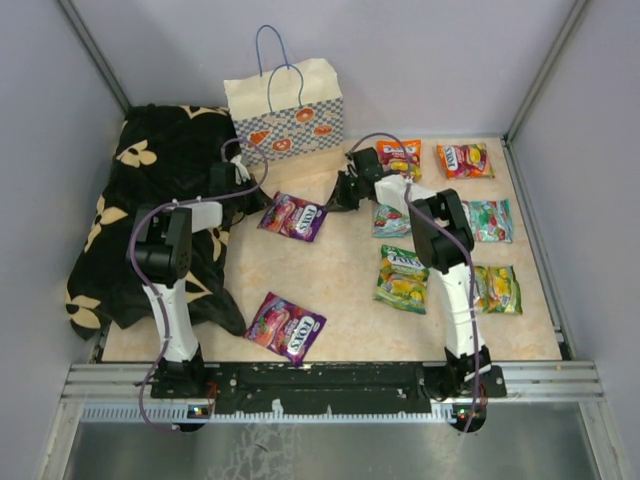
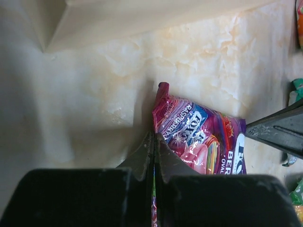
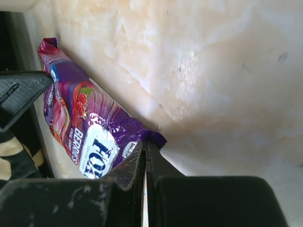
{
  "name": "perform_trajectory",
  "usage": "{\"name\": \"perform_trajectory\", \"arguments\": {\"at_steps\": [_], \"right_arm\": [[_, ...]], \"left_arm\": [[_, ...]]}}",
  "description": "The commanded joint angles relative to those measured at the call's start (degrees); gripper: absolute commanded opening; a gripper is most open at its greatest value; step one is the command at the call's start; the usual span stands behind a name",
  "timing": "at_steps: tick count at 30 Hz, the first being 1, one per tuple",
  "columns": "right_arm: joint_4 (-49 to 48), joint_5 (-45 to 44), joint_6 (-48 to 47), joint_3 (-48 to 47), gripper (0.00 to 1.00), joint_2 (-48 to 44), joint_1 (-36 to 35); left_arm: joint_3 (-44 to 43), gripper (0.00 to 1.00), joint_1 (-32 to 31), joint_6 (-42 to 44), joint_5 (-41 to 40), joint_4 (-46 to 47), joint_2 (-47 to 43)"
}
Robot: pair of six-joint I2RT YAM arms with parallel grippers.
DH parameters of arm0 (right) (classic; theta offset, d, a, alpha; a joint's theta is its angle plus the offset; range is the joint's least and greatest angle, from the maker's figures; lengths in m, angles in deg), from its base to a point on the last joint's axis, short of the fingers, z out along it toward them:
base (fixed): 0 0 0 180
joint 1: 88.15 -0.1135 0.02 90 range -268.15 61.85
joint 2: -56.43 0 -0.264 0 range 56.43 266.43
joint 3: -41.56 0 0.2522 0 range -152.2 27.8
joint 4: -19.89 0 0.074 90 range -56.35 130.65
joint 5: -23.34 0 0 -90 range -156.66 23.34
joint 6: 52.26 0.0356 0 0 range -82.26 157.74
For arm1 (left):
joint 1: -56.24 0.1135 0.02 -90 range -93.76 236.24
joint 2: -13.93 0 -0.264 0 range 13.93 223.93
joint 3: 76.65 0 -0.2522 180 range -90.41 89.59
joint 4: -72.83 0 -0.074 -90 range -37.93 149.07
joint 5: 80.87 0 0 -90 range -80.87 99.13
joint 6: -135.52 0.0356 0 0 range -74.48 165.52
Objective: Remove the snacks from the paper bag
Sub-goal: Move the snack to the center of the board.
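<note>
The paper bag (image 1: 286, 118) stands upright at the back of the table. In front of it a purple snack packet (image 1: 293, 216) sits between my two grippers. My left gripper (image 1: 264, 204) is shut on its left edge (image 2: 154, 142), and the packet (image 2: 199, 137) spreads to the right of the fingertips. My right gripper (image 1: 329, 203) is shut on the packet's opposite corner (image 3: 145, 144), with the packet (image 3: 80, 118) stretching away to the left. Several other snacks lie on the table: a second purple one (image 1: 285, 326), orange ones (image 1: 399, 157) and a green one (image 1: 402, 278).
A black flower-patterned cloth (image 1: 150, 220) covers the left side of the table under the left arm. Teal (image 1: 490, 220) and yellow-green (image 1: 497, 289) packets lie along the right edge. Grey walls enclose the table on three sides.
</note>
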Motion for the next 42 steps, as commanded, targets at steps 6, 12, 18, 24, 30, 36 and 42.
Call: {"name": "perform_trajectory", "arguments": {"at_steps": [6,12,18,24,30,36,42], "right_arm": [[3.65,-1.42,-4.87,-10.09,0.31,-0.48,2.77],[-6.04,-0.29,-3.39,5.46,0.52,-11.23,2.48],[-14.97,2.46,-4.71,25.89,0.65,-24.96,-0.40],[-17.56,2.57,-7.13,43.71,0.75,-41.00,-8.31],[-16.79,2.65,-6.97,53.86,0.71,-45.63,-20.11],[-15.41,-3.50,-5.89,56.74,0.71,-46.94,-29.31],[-6.95,-12.54,-3.33,53.42,0.71,-46.12,-36.71]], "left_arm": [[-0.06,0.00,0.56,-0.90,-1.78,1.30,-2.20],[10.63,0.00,0.30,-7.73,-5.71,6.60,-6.76],[14.37,0.96,0.21,-3.97,-11.33,5.88,-15.82],[16.93,1.00,0.21,-0.84,-11.11,-6.89,-30.10],[29.60,0.94,-3.02,-0.22,-5.07,-16.92,-41.47],[35.43,0.80,-11.78,2.80,-4.78,-24.08,-42.57],[33.32,0.81,-23.76,1.82,-11.57,-31.85,-43.39]]}}
